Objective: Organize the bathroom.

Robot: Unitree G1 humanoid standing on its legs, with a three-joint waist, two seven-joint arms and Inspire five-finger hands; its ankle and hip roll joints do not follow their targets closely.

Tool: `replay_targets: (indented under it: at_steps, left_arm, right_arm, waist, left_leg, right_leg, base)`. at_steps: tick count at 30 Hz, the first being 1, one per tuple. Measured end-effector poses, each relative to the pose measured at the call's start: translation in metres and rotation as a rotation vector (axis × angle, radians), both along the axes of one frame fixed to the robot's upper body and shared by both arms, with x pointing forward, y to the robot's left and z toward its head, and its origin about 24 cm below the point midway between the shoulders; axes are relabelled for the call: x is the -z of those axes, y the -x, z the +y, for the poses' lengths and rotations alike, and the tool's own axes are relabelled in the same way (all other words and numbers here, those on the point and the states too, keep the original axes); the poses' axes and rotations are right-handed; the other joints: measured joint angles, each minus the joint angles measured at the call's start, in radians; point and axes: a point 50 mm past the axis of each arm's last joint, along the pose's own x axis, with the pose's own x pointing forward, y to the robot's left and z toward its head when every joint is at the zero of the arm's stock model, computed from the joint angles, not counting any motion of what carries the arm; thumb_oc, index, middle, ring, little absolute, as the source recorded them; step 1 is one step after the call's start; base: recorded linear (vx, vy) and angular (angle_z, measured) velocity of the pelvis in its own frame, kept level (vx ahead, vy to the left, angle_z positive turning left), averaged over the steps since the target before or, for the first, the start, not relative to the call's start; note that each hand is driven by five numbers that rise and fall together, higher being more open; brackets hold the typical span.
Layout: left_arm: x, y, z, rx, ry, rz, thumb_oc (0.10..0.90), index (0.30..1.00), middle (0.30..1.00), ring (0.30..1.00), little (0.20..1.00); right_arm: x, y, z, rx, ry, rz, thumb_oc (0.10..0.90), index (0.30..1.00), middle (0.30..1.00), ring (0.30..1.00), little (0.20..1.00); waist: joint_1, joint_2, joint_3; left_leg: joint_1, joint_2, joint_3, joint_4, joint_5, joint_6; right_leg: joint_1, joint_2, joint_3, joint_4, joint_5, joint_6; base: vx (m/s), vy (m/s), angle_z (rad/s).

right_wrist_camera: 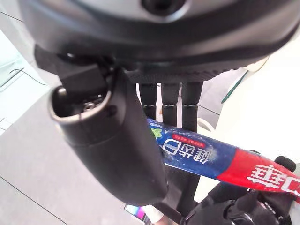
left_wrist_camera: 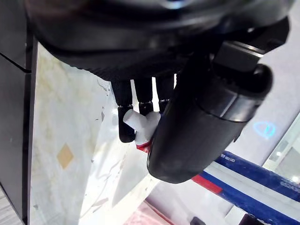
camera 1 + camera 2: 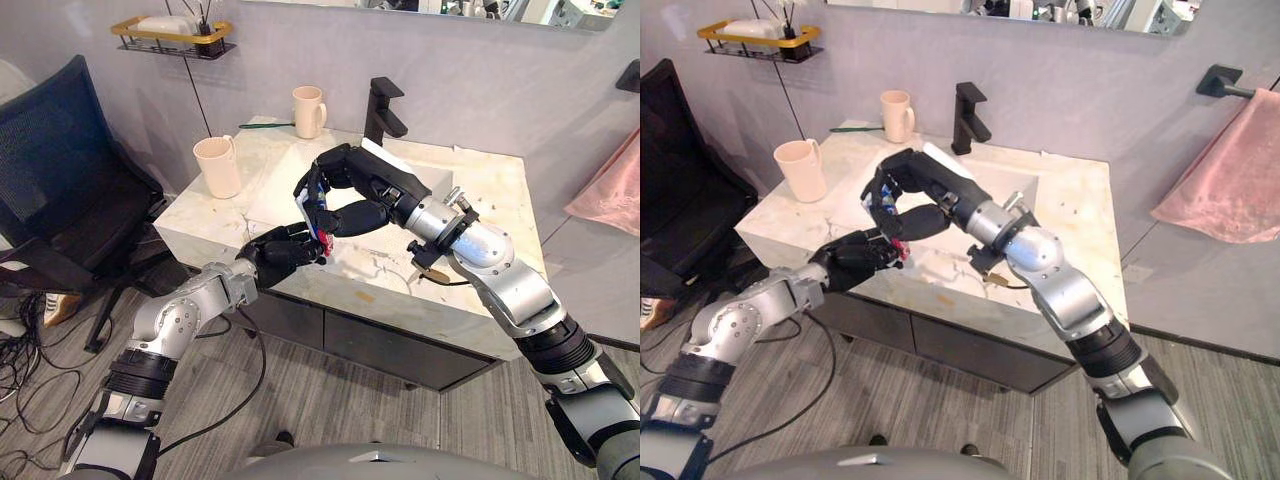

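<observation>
The toothpaste tube, blue with a red end and a white cap, is held in the air between both hands above the front part of the marble vanity counter, just in front of the sink basin. The right hand reaches in from 4 o'clock and has its fingers and thumb curled round the blue upper body of the tube. The left hand comes in from 8 o'clock, directly below the right hand, and its fingers and thumb pinch the white cap at the tube's lower, red end. A cream mug stands on the counter at 10 o'clock from the hands, near the left edge. A second cream mug stands at 12 o'clock, beside the black faucet at the back of the basin. A yellow-rimmed wall shelf hangs at the upper left. A pink towel hangs from a bar at 2 o'clock. A black office chair stands at 9 o'clock.
</observation>
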Motion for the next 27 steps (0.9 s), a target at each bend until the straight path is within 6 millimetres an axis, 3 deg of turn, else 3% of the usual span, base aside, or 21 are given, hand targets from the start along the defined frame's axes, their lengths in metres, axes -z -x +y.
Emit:
replay_targets:
  at_steps: [8, 12, 21, 27]
  left_arm:
    - [-0.002, 0.001, 0.002, 0.016, -0.035, -0.012, 0.8, 0.9, 0.9, 0.9, 0.9]
    - [-0.002, 0.014, 0.014, 0.009, -0.017, -0.022, 0.8, 0.9, 0.9, 0.9, 0.9]
    - [-0.005, 0.028, 0.07, -0.214, -0.15, -0.058, 0.8, 0.9, 0.9, 0.9, 0.9]
    - [0.001, 0.045, 0.1, -0.401, -0.159, -0.032, 0.8, 0.9, 0.9, 0.9, 0.9]
  right_arm:
    - [-0.003, -0.001, -0.003, 0.01, -0.01, -0.009, 0.4, 0.3, 0.3, 0.3, 0.3]
    - [-0.004, 0.001, -0.006, 0.008, -0.012, -0.013, 0.4, 0.3, 0.3, 0.3, 0.3]
    - [0.012, 0.007, -0.017, 0.03, 0.021, 0.04, 0.4, 0.3, 0.3, 0.3, 0.3]
    - [0.007, 0.008, -0.026, 0.066, -0.001, 0.02, 0.4, 0.3, 0.3, 0.3, 0.3]
  waist:
    - [-0.001, 0.0, 0.0]
    - [0.0, 0.002, 0.001]
    - [0.046, 0.01, 0.006]
    - [0.076, 0.009, 0.007]
  left_leg:
    - [0.0, 0.0, 0.0, -0.001, -0.001, 0.001]
    - [-0.002, 0.001, -0.008, -0.001, -0.004, 0.0]
    - [-0.017, -0.001, -0.037, -0.001, -0.004, -0.001]
    - [-0.023, -0.004, -0.051, 0.0, -0.004, -0.001]
  right_leg:
    - [0.003, 0.0, -0.002, 0.0, 0.0, 0.0]
    - [0.006, 0.0, -0.01, 0.0, -0.005, -0.002]
    - [0.007, 0.0, -0.039, 0.0, -0.014, -0.003]
    - [0.007, -0.002, -0.05, 0.0, -0.02, -0.001]
  base:
    - [0.0, 0.0, 0.0]
    - [0.0, 0.005, 0.05]
    - [0.0, 0.005, 0.1]
    - [-0.01, 0.012, 0.06]
